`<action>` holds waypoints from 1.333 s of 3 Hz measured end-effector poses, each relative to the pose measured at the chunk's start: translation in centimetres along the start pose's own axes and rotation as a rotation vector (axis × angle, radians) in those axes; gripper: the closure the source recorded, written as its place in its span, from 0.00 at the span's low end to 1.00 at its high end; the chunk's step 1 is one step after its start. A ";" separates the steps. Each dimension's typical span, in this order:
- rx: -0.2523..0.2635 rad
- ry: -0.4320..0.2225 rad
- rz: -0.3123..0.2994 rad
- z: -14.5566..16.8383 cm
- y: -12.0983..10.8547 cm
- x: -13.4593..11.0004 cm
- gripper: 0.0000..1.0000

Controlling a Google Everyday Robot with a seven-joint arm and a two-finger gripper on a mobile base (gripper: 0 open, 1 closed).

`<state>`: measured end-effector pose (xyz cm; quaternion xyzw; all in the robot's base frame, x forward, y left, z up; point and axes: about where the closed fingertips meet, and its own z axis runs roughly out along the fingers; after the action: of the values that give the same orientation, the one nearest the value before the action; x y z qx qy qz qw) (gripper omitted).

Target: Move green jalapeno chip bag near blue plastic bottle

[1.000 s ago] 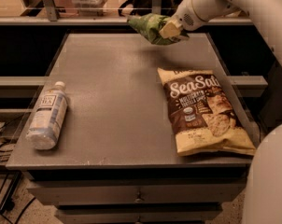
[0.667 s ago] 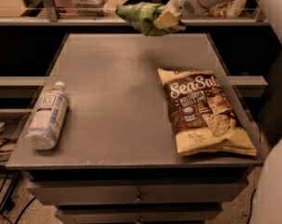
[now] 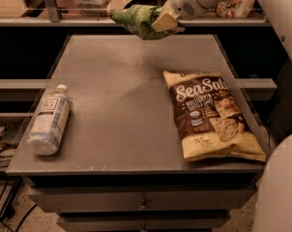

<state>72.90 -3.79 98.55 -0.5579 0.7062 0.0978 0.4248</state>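
While my two-finger gripper (image 3: 161, 22), above the far edge of the grey table (image 3: 131, 86), clamps the crinkly green chip bag (image 3: 134, 19) by one end, slippage threatens; nudged, the bluish plastic bottle (image 3: 48, 120) could roll

— What's on the flat grey tabletop (image 3: 131, 95)?
— A clear bluish plastic bottle (image 3: 48, 121) lying at nine o'clock, and a brown-and-yellow "Sea Salt" chip bag (image 3: 210, 116) flat at four.
— The gripper (image 3: 161, 22)?
— Above twelve o'clock, clamping a small green chip bag (image 3: 134, 19).

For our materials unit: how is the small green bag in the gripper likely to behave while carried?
Probably light: the green jalapeno chip bag hangs sideways from the gripper above the table's far edge. Likely floppy and crushable, given its crinkled film.
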 end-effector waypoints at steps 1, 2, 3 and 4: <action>-0.069 -0.035 -0.099 0.8 3.3 -2.9 1.00; -0.137 -0.078 -0.180 1.6 7.3 -5.4 1.00; -0.197 -0.111 -0.200 2.9 11.1 -6.3 1.00; -0.249 -0.141 -0.153 4.5 14.4 -5.4 0.91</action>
<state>62.67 7.94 94.78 -0.6502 0.6125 0.1905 0.4071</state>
